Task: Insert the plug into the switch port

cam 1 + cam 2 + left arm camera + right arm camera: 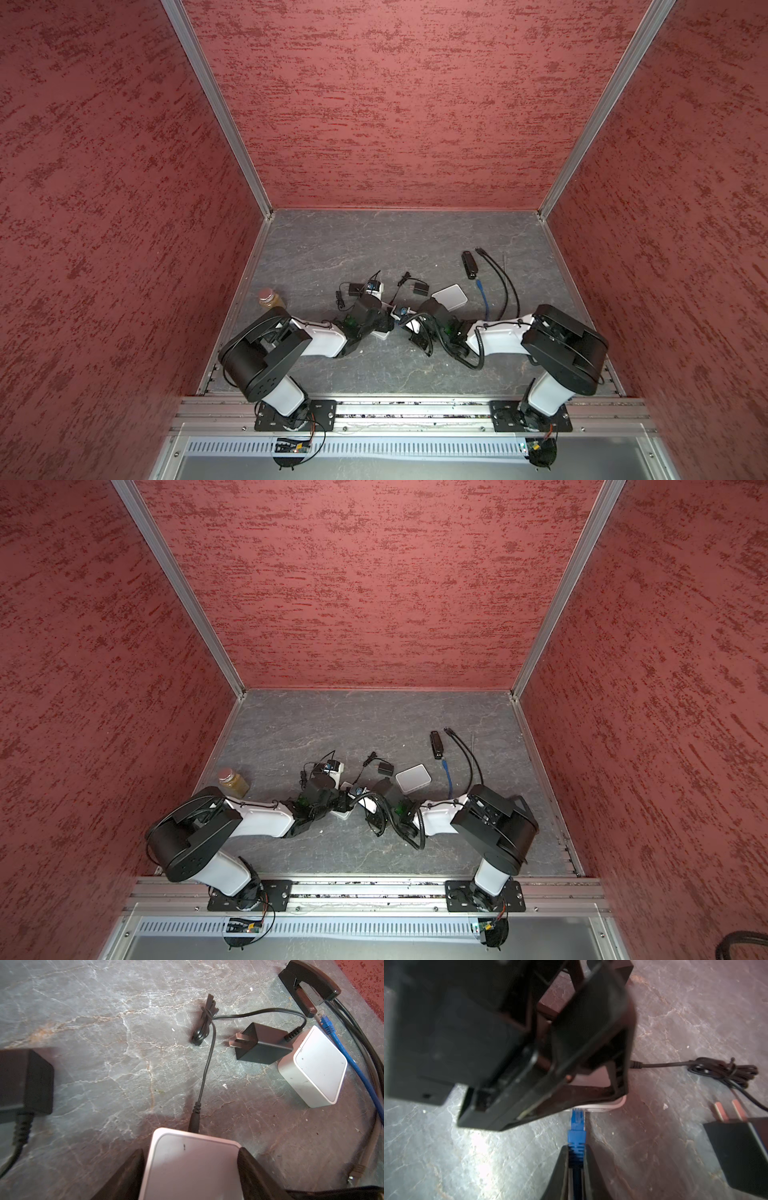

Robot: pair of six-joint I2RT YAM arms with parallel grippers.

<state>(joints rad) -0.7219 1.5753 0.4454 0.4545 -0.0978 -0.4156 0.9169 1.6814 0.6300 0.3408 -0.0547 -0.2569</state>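
A white switch [193, 1169] lies on the grey floor, and my left gripper [191, 1150] is part open around it, one finger at each side. In both top views only a corner of the switch [380, 333] [343, 813] shows under that gripper [384, 323]. My right gripper [576, 1147] is shut on the ribbed boot of a blue plug [577, 1126]. The plug's tip meets the switch's white edge [604, 1105] below the left gripper's black body; the port itself is hidden. In a top view the right gripper [405, 318] faces the left one closely.
A black power cord [205, 1068] plugs into the switch. Nearby lie a black adapter [264, 1045], a second white box [311, 1068], a blue cable [484, 297], black cables [505, 282], a black device [469, 265] and a jar [270, 298].
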